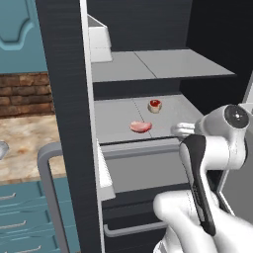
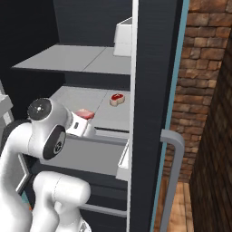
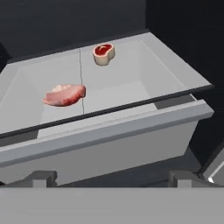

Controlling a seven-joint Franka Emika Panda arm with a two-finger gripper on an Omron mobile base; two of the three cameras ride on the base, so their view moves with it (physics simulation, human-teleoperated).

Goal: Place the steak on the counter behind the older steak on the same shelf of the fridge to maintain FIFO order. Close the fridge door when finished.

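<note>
On the flat light-grey shelf (image 1: pixel 118 123) of the tall dark charcoal fridge (image 1: pixel 66 99), just above the grey pull-out drawer (image 3: pixel 109 144), both pieces of meat lay at rest. The small thick red steak with its tan-cream rim (image 1: pixel 155 105) sat toward the back, and the flat salmon-pink older steak (image 1: pixel 141 127) lay nearer the front edge, a little to the left, the two apart and not touching. So the placing looked done, with the newer cut behind the older one.

The white arm's gripper (image 3: pixel 111 178) hung in front of the drawer, outside the shelf, its two dark fingertips (image 3: pixel 40 178) spread wide with nothing between them. The beige marbled counter (image 1: pixel 24 143) showed past the open left door (image 1: pixel 64 148), whose long grey handle (image 1: pixel 49 192) stood toward the camera.

What remained, by my reckoning, was closing up. The risk lay in the arm itself: its elbow and wrist stood close in the opening, so a door swung before the arm had cleared could jam against it. A push landing off the door's edge might slide away and leave the door ajar, and a hard slam could jolt the steaks out of order.
</note>
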